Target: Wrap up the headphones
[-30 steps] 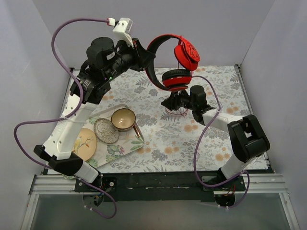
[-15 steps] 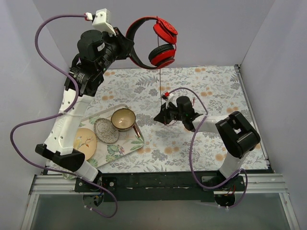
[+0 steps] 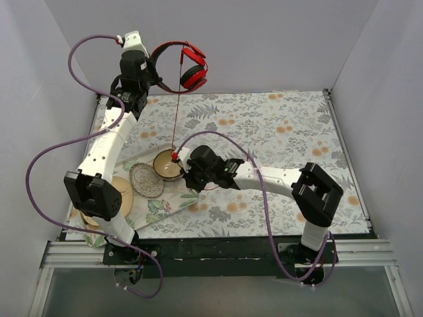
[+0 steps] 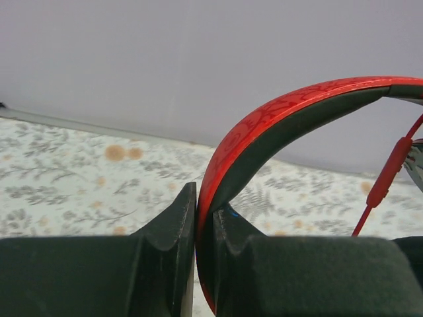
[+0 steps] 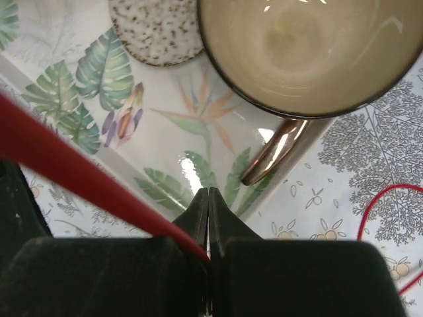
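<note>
Two tools shared the headphones (image 3: 193,76). The left tool (image 4: 197,201) was clamped on the headband (image 4: 264,120), holding the pair in the air over the far left edge of the desk (image 3: 284,132), with the ear cups hanging to its right. The right tool (image 5: 208,198) was shut tight on the thin red cable (image 3: 178,112). It sat low at the near left, just above the tray (image 5: 165,132) and beside the bowl (image 5: 297,53), so the cable ran straight between the two tools. The band looked stiff and light, a firm place to grip. The glossy cups would likely slip and swivel. The cable looked limp and easy to strain at its joint, so it probably wanted a gentle pull.
</note>
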Tool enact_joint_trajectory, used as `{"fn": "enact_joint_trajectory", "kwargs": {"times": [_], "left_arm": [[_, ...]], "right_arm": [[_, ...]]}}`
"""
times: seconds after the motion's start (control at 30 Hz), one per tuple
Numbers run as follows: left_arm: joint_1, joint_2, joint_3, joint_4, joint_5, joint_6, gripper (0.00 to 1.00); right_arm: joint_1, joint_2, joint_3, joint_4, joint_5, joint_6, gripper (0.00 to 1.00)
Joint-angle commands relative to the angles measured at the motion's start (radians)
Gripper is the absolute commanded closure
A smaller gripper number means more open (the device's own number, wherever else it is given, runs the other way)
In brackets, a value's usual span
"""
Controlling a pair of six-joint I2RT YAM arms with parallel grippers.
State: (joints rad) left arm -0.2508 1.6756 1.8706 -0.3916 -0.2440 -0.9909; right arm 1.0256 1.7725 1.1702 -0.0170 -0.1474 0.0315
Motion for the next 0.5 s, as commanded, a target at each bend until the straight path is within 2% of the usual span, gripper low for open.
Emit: {"fn": "enact_joint_trajectory", "kwargs": {"times": [0.0,0.03,0.13,0.2,0.3,0.47], "left_arm": [[-0.004,-0.037,-0.109,0.361,-0.156,0.199,1.0],[-0.005,-0.04,-0.187,0.406,-0.187,0.249,1.0],[-0.007,-0.048,-0.322,0.568,-0.186,0.44,1.0],[-0.013,-0.059,-0.399,0.673,-0.166,0.57,1.0],[-0.041,-0.085,-0.523,0.761,-0.123,0.693,1.0],[-0.146,-0.151,-0.73,0.849,-0.086,0.94,1.0]], "right_arm": [[0.089,-0.015,0.132,-0.306,0.138,-0.108,0.99],[0.093,-0.021,0.152,-0.383,0.184,-0.108,0.99],[0.094,-0.079,0.207,-0.471,0.247,-0.108,0.99],[0.094,-0.142,0.227,-0.478,0.287,-0.126,0.99],[0.082,-0.215,0.278,-0.505,0.42,-0.154,0.99],[0.015,-0.26,0.385,-0.538,0.515,-0.191,0.99]]}}
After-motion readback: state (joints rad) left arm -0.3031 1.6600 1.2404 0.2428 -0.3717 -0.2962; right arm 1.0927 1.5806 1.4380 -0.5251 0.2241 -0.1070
